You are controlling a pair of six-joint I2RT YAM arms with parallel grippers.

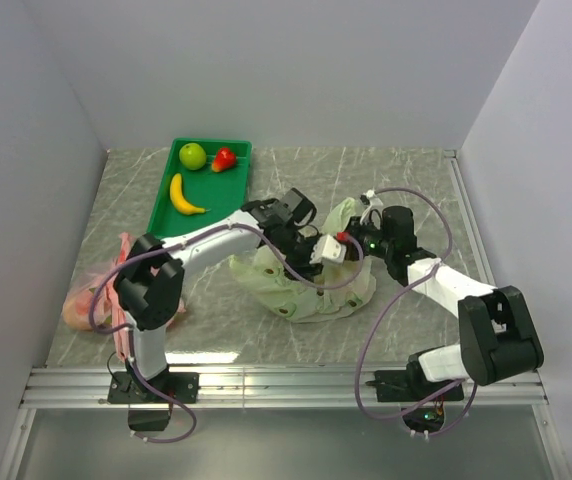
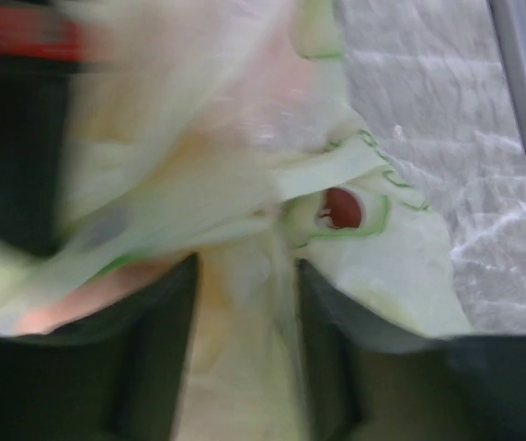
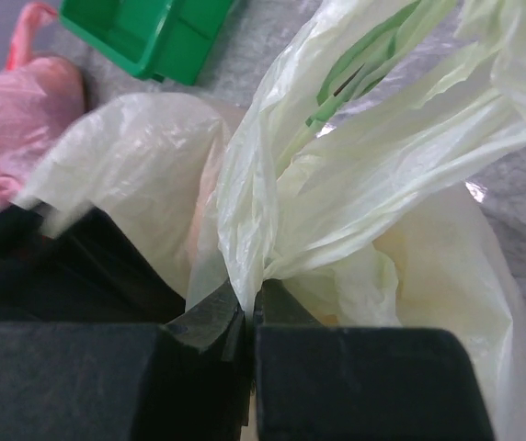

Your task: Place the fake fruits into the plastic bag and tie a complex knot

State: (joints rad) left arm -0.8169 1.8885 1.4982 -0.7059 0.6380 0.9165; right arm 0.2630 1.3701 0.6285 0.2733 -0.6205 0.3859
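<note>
Both arms bend inward over the bag, the right claw pinching its gathered neck, the left claw spread with film between.

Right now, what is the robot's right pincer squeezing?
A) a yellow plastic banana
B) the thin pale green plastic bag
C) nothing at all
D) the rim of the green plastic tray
B: in the right wrist view, the right pincer has its two black jaws pressed together on a gathered fold of the thin pale green plastic bag.
</note>
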